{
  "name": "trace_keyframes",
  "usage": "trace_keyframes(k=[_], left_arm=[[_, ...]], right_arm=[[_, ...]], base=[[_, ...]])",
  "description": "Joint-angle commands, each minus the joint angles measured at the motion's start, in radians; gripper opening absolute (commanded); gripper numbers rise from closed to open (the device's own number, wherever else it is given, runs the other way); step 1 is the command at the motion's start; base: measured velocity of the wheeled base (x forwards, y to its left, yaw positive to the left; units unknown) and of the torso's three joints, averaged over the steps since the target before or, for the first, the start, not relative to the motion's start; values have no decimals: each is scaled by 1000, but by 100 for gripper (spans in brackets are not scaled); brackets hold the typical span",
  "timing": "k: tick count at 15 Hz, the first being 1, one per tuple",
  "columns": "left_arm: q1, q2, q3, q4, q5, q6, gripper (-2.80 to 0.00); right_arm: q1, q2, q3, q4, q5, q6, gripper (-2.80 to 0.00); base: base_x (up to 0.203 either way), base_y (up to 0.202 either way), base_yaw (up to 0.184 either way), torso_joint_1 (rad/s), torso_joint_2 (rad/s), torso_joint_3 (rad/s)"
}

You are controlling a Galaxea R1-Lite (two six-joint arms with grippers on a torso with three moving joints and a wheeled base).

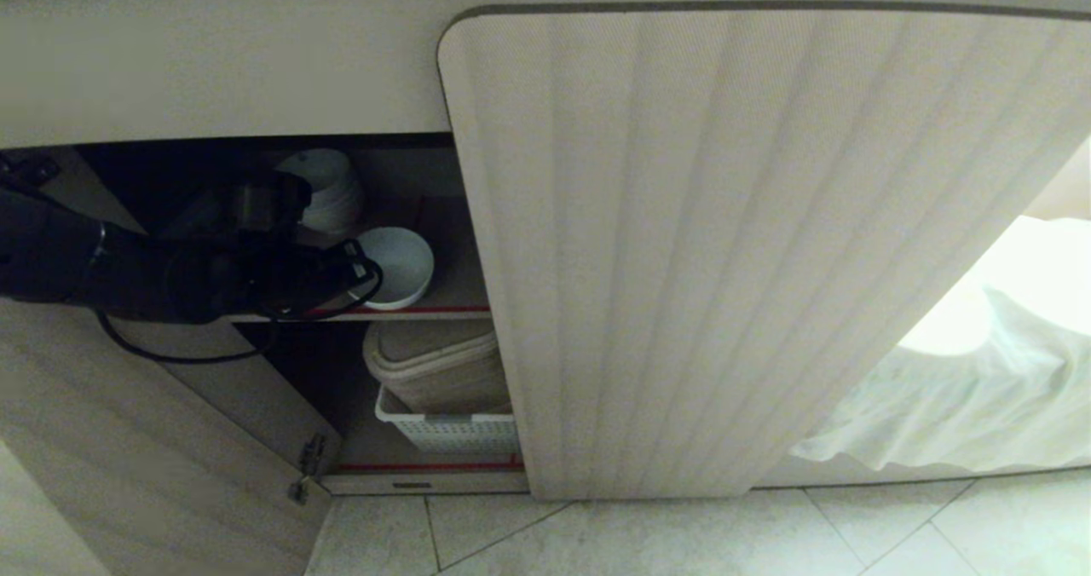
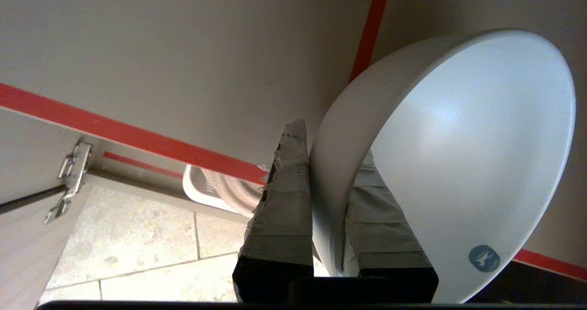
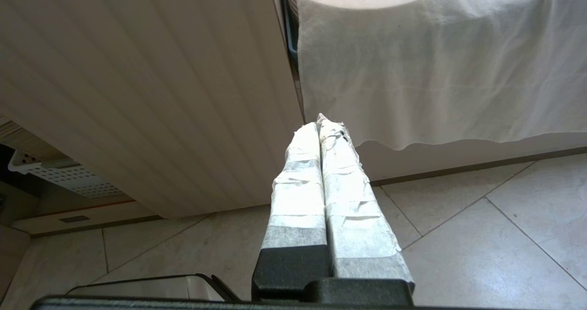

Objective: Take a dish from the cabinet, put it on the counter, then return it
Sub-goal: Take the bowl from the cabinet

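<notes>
dish (image 2: 463,154): glossy ceramic | door (image 1: 724,252): matt, ribbed | floor (image 1: 682,542): stone tile (smooth)

This looks like a home kitchen. Just beyond the left gripper (image 1: 362,271) a low cabinet (image 1: 682,244) with ribbed beige doors holds a stack of white bowls (image 1: 328,188) on a red-edged shelf. Below the gripper sits a white perforated basket (image 1: 447,429); pale floor tiles (image 1: 682,538) lie underneath, and a white cloth (image 1: 963,388) is draped well off to its right.
</notes>
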Motion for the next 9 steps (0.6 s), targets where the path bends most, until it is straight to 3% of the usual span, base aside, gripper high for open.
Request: trace_keyframes(k=[1, 9], left_arm=[[0, -19, 19, -2, 0, -3, -280], [-1, -82, 108, -3, -4, -12, -280]], right_arm=[[0, 1, 0, -1, 0, 1, -280], [0, 1, 0, -1, 0, 1, -280]], base=[[0, 0, 0, 0, 0, 0], [0, 0, 0, 0, 0, 0]])
